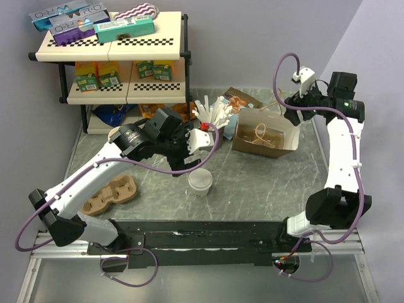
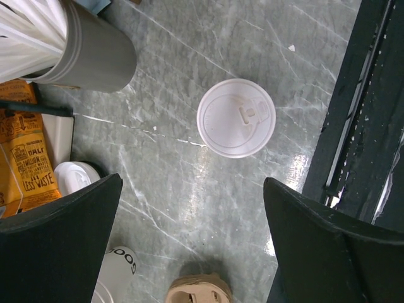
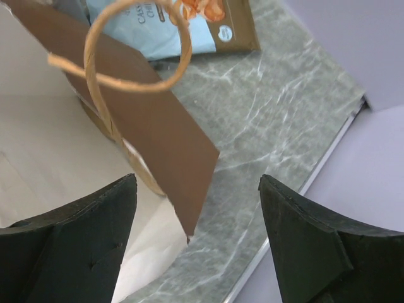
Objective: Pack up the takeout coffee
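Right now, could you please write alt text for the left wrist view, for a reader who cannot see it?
The lidded takeout coffee, seen from above, stands on the grey marbled table just beyond the open left gripper, whose black fingers frame the bottom corners without touching it. A grey straw holder stands at upper left.

Brightness: I see bright, even light from overhead in all three views.
Glare: white sheen on the tabletop beside the black rail.
Shadows: faint and soft around the takeout coffee.
Focus: near fingers look slightly soft.
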Action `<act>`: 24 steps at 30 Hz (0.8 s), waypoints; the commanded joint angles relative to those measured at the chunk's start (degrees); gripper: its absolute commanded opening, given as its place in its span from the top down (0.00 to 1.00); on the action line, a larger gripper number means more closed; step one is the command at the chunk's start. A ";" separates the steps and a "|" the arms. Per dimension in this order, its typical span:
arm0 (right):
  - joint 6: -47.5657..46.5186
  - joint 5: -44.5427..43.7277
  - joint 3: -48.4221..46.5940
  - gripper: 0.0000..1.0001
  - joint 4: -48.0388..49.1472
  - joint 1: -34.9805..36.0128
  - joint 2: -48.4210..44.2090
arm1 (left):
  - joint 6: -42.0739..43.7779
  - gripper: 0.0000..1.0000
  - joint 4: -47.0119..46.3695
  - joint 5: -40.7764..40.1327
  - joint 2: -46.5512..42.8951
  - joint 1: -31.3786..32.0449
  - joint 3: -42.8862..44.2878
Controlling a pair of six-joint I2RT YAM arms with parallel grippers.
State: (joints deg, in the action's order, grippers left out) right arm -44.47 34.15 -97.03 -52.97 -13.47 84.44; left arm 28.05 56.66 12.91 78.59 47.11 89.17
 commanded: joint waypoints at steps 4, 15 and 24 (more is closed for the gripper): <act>-13.44 8.03 -7.46 0.19 -10.20 1.87 5.37 | 1.39 0.01 1.17 2.12 0.25 0.08 2.07; -15.82 2.68 -3.52 0.34 -11.90 3.72 6.09 | 3.14 0.01 -0.24 0.10 -0.10 0.08 0.05; -15.03 0.21 2.02 0.78 -13.12 3.63 1.17 | 3.76 0.01 -1.03 1.42 1.31 0.08 0.22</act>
State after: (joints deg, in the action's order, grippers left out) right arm -58.43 34.83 -96.53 -64.58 -10.00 91.35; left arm 30.87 57.67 13.06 79.57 47.11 89.03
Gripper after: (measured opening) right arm 0.280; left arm 0.995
